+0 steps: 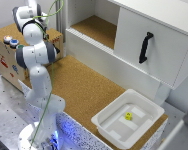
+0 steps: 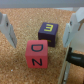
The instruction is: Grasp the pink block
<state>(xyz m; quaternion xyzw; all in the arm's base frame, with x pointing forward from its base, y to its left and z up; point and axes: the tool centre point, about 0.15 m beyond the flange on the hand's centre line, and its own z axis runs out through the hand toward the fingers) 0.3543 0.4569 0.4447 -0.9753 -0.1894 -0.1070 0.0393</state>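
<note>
In the wrist view the pink block [image 2: 36, 54] lies on the cork surface, with dark letters D and Z on its faces. A purple block [image 2: 48, 34] with a yellow letter sits just behind it, close to one corner. My gripper [image 2: 39, 46] is open, with one white finger [image 2: 8, 31] on each side of the pink block and a gap to both. Nothing is held. In the exterior view neither block shows, and the gripper itself is hidden behind the arm [image 1: 35, 52].
A cork-topped table [image 1: 84, 85] carries a white bin [image 1: 106, 120] holding a small yellow object [image 1: 128, 116]. A white cabinet [image 1: 154, 45] with a black handle [image 1: 145, 47] stands behind it. A wooden box [image 1: 9, 60] with buttons is at the exterior view's left.
</note>
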